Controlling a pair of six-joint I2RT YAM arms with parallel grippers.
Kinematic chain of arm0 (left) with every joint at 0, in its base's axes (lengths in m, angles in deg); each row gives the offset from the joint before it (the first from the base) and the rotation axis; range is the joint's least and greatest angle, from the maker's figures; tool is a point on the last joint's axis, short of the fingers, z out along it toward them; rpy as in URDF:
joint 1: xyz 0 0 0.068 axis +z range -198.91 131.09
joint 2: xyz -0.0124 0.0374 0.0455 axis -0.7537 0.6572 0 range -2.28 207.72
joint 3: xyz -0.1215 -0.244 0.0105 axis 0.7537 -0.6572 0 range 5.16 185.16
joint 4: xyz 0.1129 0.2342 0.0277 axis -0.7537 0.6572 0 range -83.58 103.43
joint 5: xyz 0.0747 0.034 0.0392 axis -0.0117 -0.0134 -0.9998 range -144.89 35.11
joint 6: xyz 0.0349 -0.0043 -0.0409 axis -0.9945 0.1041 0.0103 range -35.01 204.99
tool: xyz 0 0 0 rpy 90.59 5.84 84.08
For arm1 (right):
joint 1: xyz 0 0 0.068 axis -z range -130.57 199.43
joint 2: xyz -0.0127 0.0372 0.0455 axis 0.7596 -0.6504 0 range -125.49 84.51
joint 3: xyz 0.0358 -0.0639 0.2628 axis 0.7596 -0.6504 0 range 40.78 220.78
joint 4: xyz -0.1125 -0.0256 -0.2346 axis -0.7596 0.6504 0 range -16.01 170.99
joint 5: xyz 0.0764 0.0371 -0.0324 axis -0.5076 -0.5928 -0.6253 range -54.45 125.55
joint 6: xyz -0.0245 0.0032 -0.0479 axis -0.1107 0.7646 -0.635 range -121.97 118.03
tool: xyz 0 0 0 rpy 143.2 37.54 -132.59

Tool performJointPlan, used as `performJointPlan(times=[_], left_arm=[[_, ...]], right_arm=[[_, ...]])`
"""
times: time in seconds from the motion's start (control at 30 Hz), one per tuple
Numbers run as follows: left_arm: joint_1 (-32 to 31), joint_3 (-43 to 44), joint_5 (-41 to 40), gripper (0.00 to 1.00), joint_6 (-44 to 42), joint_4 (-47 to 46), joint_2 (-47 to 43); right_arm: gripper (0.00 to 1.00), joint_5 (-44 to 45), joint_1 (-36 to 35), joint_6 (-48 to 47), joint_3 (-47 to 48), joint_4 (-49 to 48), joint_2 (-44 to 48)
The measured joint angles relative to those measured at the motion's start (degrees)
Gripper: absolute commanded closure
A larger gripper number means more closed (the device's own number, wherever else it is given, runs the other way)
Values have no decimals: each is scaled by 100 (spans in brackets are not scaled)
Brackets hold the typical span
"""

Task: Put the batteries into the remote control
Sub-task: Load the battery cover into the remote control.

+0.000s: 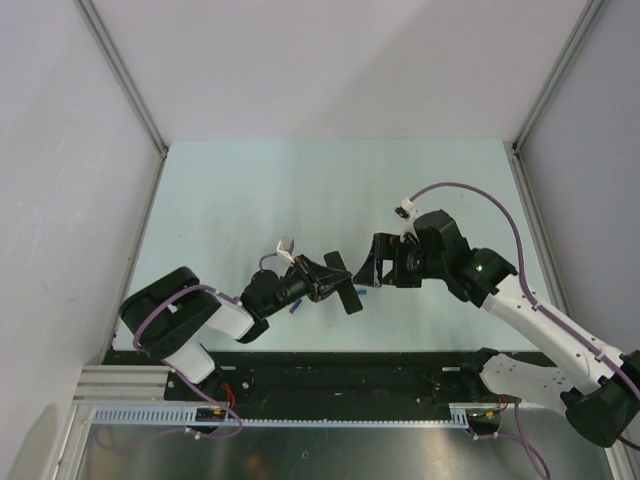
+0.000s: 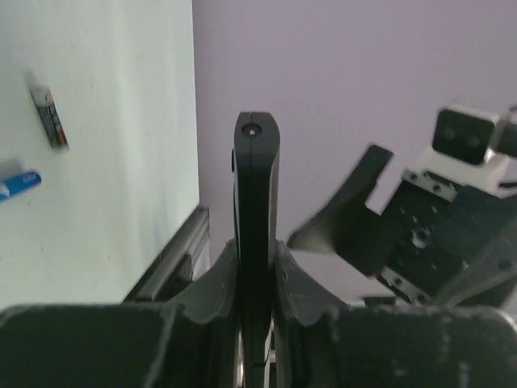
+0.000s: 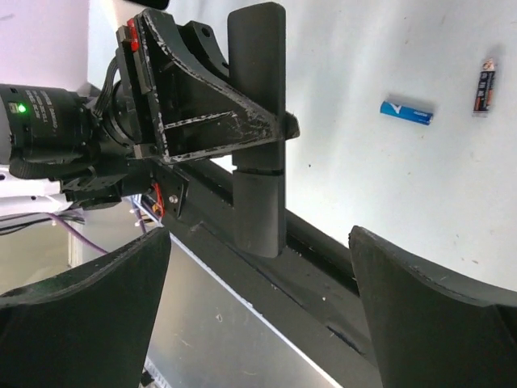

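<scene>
From the overhead camera I see the left pincer [image 1: 338, 283] clamped on the slim flat black rectangular remote control [image 1: 347, 293], which it holds above the pale green counter [image 1: 250, 190] near the front edge. The right pincer [image 1: 378, 262] sits just beside the remote control on its right, facing it without touching it. On the left wrist camera the remote control shows edge-on, standing straight up between the two black fingers [image 2: 212, 295], which press against its flat sides. From this angle I cannot see its battery recess. To the left, two loose cells lie on the counter, near each other but apart: a dark grey cylinder cell [image 2: 50, 119] with an orange band, and below it a blue cylinder cell [image 2: 18, 185] cut off by the picture edge. The blurred right pincer is at the right. On the right wrist camera my own two fingers [image 3: 89, 303] stand wide apart with nothing between them. Beyond them the remote control hangs upright in the left pincer's grip, showing a plain closed face with one cross seam. Whether any cells sit inside it I cannot tell. The blue cylinder cell and the dark grey cylinder cell lie on the counter off to the right, well clear of the remote control.
</scene>
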Motion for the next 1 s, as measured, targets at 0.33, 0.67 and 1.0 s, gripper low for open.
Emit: performJointPlan(times=[0.33, 0.67, 1.0], left_arm=[[345, -149, 1375, 100, 46, 9, -50], [409, -118, 1746, 100, -13, 2, -149], [409, 4, 1746, 100, -17, 4, -208]], right_arm=[[7, -1281, 420, 761, -1958, -2223, 758], [17, -1849, -105, 1353, -2776, -3842, 765], [34, -1893, -308, 1617, -3145, -4653, 511]])
